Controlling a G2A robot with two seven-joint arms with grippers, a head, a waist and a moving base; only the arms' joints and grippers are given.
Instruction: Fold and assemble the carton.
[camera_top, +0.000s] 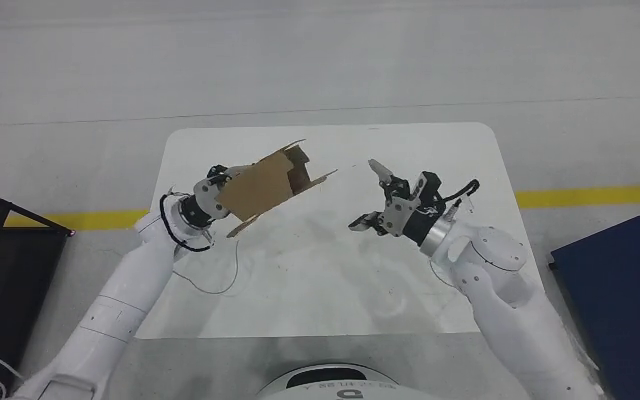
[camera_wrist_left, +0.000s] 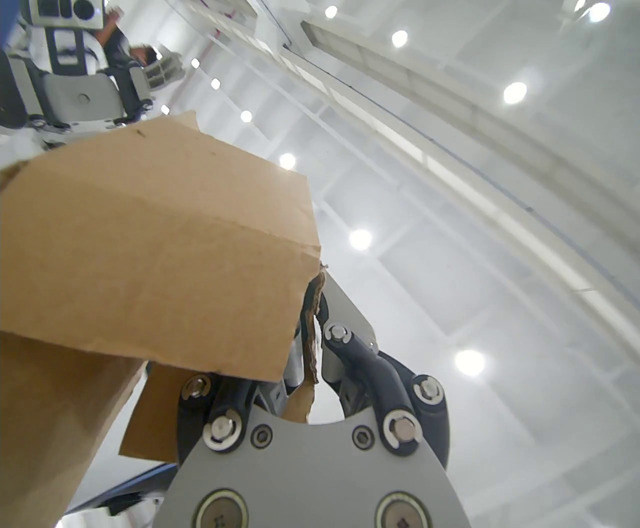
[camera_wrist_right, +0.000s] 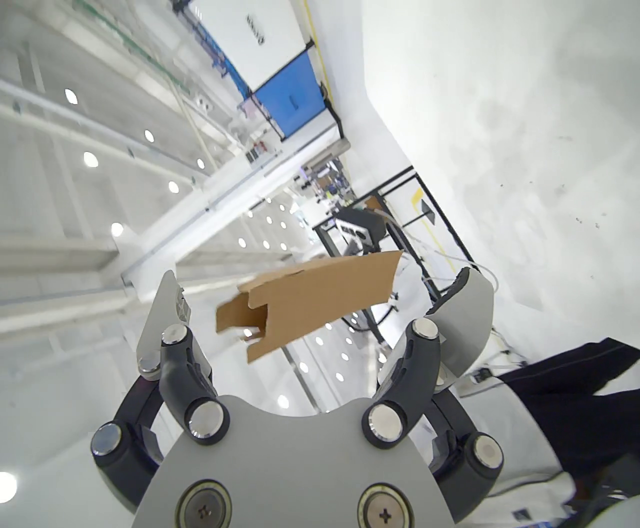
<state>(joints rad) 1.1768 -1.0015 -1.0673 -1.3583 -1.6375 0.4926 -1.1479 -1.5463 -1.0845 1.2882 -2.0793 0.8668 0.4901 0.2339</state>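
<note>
Clamping one end of the carton (camera_top: 268, 180) left of centre, the left tool (camera_top: 215, 186) holds seemingly light, bendy cardboard; the right tool (camera_top: 364, 195), spread open, should probably pinch a flap edge

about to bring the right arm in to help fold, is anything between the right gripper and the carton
Nothing visible does. The open right gripper faces the carton across open air above the white table. The carton is off the surface, clamped at its far end by the left gripper.
</note>
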